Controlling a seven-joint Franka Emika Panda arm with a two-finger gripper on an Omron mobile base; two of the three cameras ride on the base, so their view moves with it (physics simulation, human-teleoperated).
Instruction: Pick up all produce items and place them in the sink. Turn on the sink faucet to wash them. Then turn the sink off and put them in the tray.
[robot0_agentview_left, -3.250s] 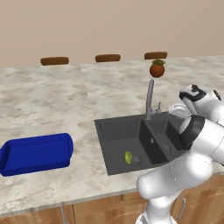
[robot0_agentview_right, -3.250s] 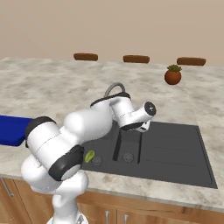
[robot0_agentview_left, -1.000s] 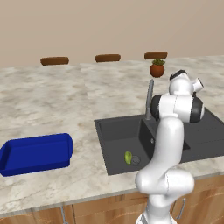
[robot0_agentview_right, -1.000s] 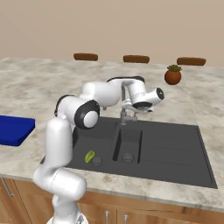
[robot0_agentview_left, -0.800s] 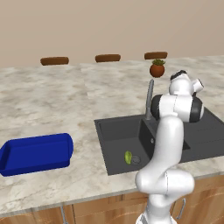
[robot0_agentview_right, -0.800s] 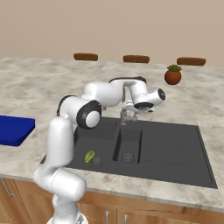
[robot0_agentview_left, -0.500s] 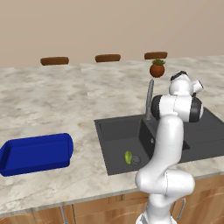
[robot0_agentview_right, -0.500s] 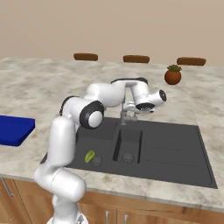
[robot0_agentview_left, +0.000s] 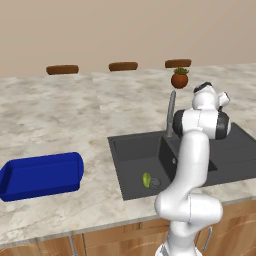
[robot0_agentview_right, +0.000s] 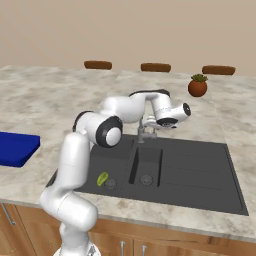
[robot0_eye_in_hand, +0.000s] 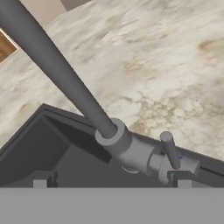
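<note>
The tray (robot0_agentview_left: 42, 175) is sitting on the counter (robot0_agentview_left: 60, 115), its left end cut off. The fruit (robot0_agentview_left: 146, 179) is lying in the sink (robot0_agentview_left: 130, 150). The gripper (robot0_eye_in_hand: 111, 180), jaws apart, is hovering over the faucet (robot0_eye_in_hand: 131, 151), possibly touching its lever (robot0_eye_in_hand: 169, 150).

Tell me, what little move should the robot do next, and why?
Probably nudge the open gripper sideways onto the faucet's small lever and push it. The yellow-green fruit already lies in the sink, no water shows at the faucet, and the lever stands just above one fingertip.
</note>
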